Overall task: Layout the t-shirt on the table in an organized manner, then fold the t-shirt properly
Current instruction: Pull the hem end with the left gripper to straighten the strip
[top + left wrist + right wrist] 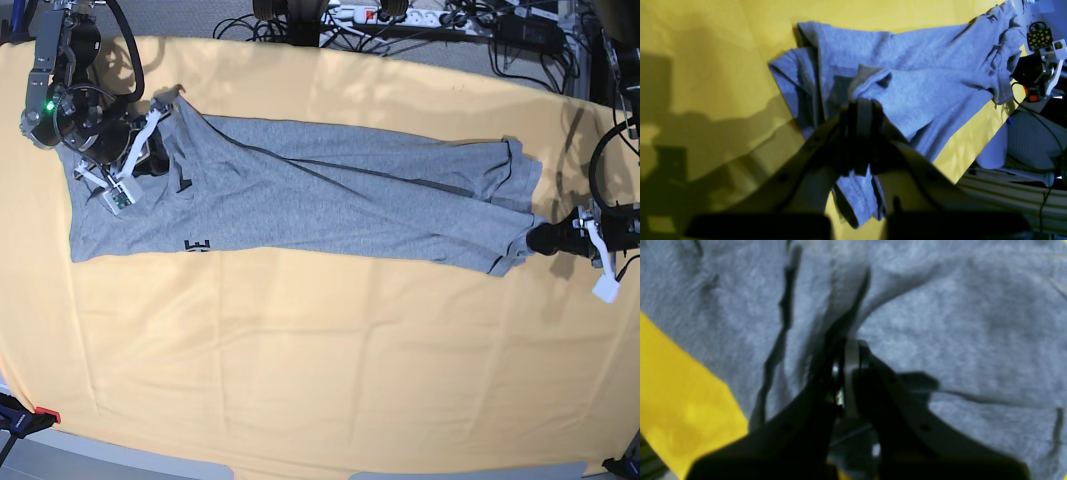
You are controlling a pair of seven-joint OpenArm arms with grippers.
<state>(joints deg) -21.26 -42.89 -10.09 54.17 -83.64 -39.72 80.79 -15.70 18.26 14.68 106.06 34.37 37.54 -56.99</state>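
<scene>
— Yellow-orange cloth covers the table (320, 360) from edge to edge, with cables and a power strip (400, 15) beyond its far side. What lies on it?

— Only the t-shirt (330, 190), heather grey, stretched into a long band between the two arms and creased along its length. A bit of black lettering (198, 244) shows near its front edge, close to the right arm.

— How does the right gripper (150, 145) stand?

— Closed on the t-shirt. In its wrist view the dark fingers (853, 380) meet on a ridge of grey fabric, and folds radiate outward from the pinch. A wedge of yellow table shows down to one side of it; everything else around it is cloth.

— And the left gripper (540, 240)?

— Also clamped on the t-shirt, at the opposite end. Its wrist view shows the fingers (860, 116) pressed together over a bunched edge; a hemmed flap hangs below them, toward the camera, and the rest of the garment runs away from the fingertips across the table. At the far end of that view the other arm's hardware (1043, 56) is visible, touching the fabric there.

— Is the shirt flat?

— Mostly resting on the table, but rumpled and narrowed, with layers overlapping beside each gripper.
</scene>
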